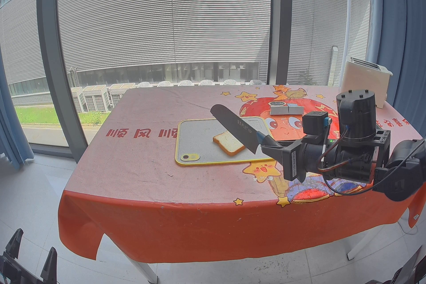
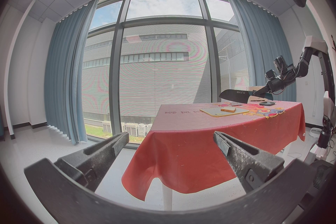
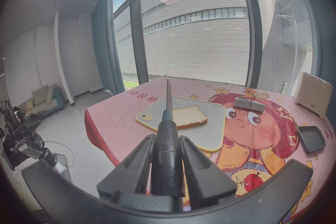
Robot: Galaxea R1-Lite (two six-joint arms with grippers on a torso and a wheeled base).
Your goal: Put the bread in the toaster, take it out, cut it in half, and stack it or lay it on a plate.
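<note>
My right gripper [image 3: 167, 142] is clamped on the handle of the knife [image 1: 235, 127]. The blade is raised and aimed toward the far left corner of the table [image 1: 146, 174]. The bread [image 1: 227, 143] lies flat on the cutting board [image 1: 195, 143], right of its middle, just ahead of and below the blade. Its long side runs roughly across the blade's line. The right arm is nearer; my left gripper [image 2: 170, 139] hangs spread and empty off the near left corner.

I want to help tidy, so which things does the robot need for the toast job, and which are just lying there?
Needed: knife, held in the right gripper; bread; cutting board; toaster; dark square dish, probably the plate.
Lying about: small grey block.
</note>
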